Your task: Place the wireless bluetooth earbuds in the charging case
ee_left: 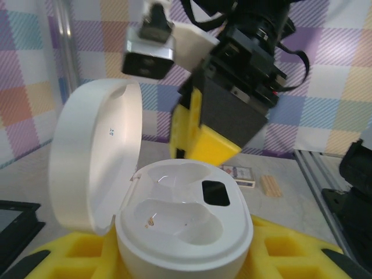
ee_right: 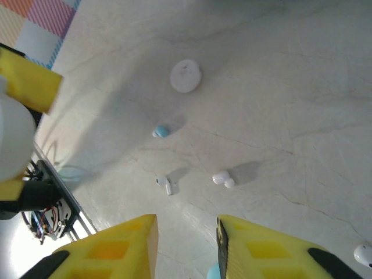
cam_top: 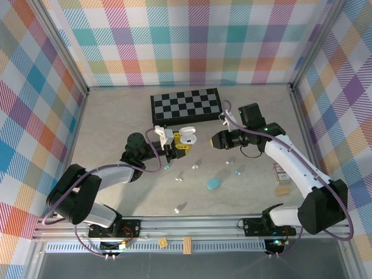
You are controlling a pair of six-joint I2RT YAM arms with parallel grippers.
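Left gripper [cam_top: 176, 146] clamps the open white plastic charging case [ee_left: 186, 235] above the middle of the pale table [cam_top: 116, 116], cavities upward for loading; right gripper [ee_right: 186, 232] gapes empty.

Bright light fr. above; soft shadows on pale marbled tabletop [ee_right: 279, 87]. L wrist: sheen on glossy white open case [ee_left: 180, 256], grey boxy block [ee_left: 148, 49] at 11 o'clock blurred.

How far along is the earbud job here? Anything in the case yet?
Done: the charging case is open, lid up, clamped in the left gripper; its wells look empty. In hand: the right gripper is open, holding nothing. Left: a white earbud and a light blue earbud, among others, lie loose on the table; none is seated.
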